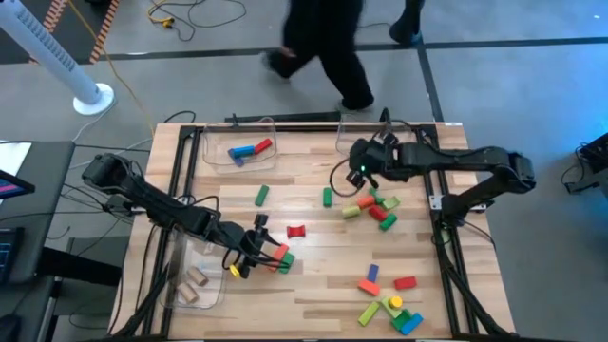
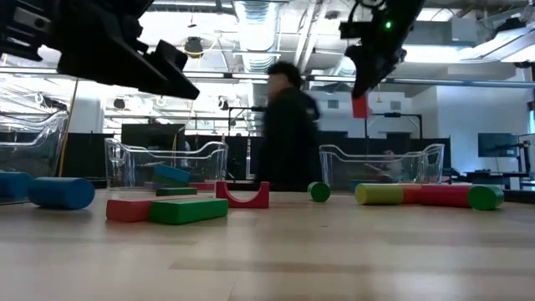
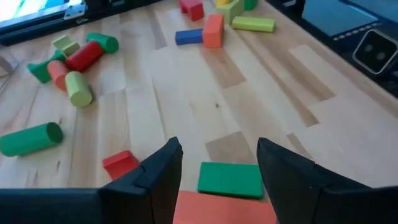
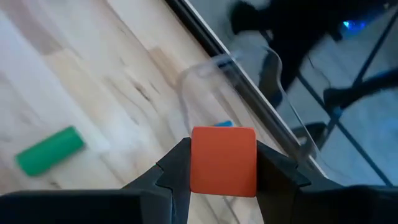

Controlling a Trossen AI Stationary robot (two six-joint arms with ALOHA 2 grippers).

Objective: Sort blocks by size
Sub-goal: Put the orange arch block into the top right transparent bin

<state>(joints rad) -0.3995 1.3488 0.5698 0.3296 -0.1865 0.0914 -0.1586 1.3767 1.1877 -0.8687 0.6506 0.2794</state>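
Orange cube [image 4: 223, 160]: flat-faced, square, pinched in my right claw [image 4: 222, 163] above the table [image 1: 313, 275].
Green bar [image 3: 231, 180]: lies with an orange-red block [image 3: 224, 208] between my left claw's [image 3: 219, 168] spread fingers.

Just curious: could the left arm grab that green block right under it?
Probably yes. The left gripper hangs with open jaws right over the green block; only an orange block lies against it, nothing on top.
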